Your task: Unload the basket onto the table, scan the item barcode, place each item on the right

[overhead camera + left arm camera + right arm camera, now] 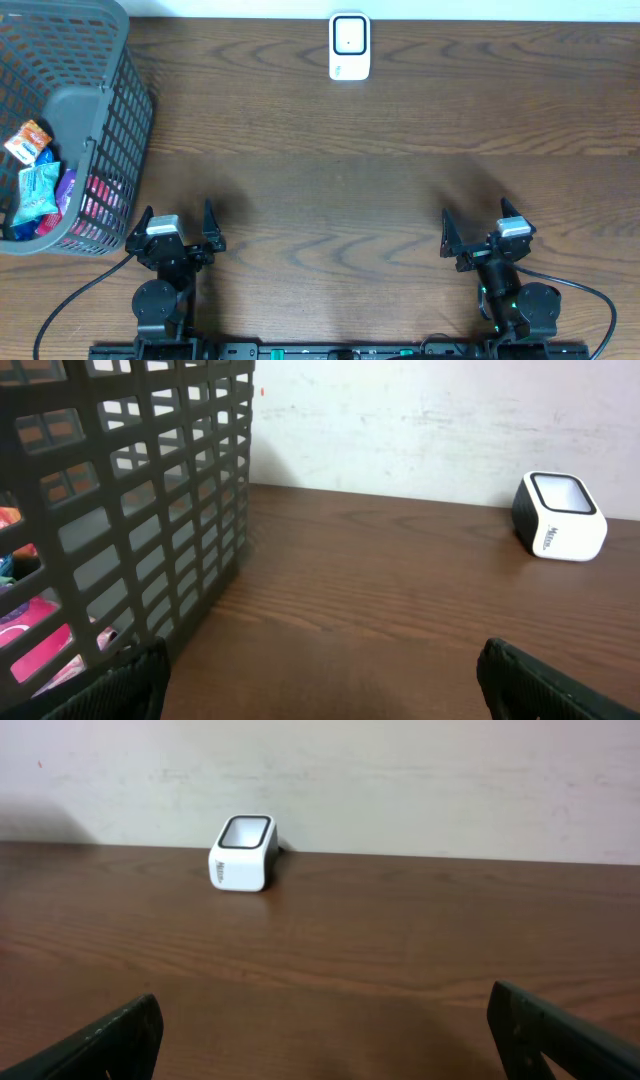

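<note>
Left gripper (pixel 178 215): fingers spread wide, nothing between them, parked well up over bare table.
Right gripper (pixel 476 215): also spread wide and empty.
Items: the snack packets, among them a teal packet (pixel 38 190) and an orange packet (pixel 28 140), lie piled in the grey mesh basket (pixel 125 110). It sits ahead of the left gripper and to its outer side, and well apart from the right gripper.
Barcode scanner (pixel 349 46): far ahead of both grippers, roughly midway between them, with its window facing up.
Risk, basket wall: the near wall stands between my left fingers and the packets. A low approach would shove or tip the basket, so I would have to come in over the rim.
Risk, wrong pick: the packets overlap, so a wide close could pinch two or crumple one and lose it.
Risk, barcode: I cannot see a barcode on any packet (they are too small from overhead). The code could end up turned away from the window or hidden under a finger.
Risk, scanner: it looks light and free-standing, and a low pass could knock it.
</note>
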{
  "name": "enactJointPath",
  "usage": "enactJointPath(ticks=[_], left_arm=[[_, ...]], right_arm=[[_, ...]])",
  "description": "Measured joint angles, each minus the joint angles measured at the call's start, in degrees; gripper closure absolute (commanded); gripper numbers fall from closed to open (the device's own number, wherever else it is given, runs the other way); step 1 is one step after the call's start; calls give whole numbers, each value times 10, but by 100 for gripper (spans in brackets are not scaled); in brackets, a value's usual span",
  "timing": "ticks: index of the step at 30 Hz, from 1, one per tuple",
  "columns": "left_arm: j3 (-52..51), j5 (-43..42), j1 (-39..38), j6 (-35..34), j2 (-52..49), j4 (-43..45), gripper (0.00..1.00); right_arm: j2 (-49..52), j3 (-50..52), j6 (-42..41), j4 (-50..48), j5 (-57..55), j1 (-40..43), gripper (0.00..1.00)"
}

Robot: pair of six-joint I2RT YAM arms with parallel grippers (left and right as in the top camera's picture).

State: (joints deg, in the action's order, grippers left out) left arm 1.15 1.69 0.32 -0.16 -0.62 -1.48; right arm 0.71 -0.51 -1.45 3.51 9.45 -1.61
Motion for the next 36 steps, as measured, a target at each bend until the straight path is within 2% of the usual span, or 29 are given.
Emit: enactJointPath(ticks=[36], left_arm=[[0,0,-11,0,0,0,2]], right_arm=[[0,0,0,0,0,0,1]])
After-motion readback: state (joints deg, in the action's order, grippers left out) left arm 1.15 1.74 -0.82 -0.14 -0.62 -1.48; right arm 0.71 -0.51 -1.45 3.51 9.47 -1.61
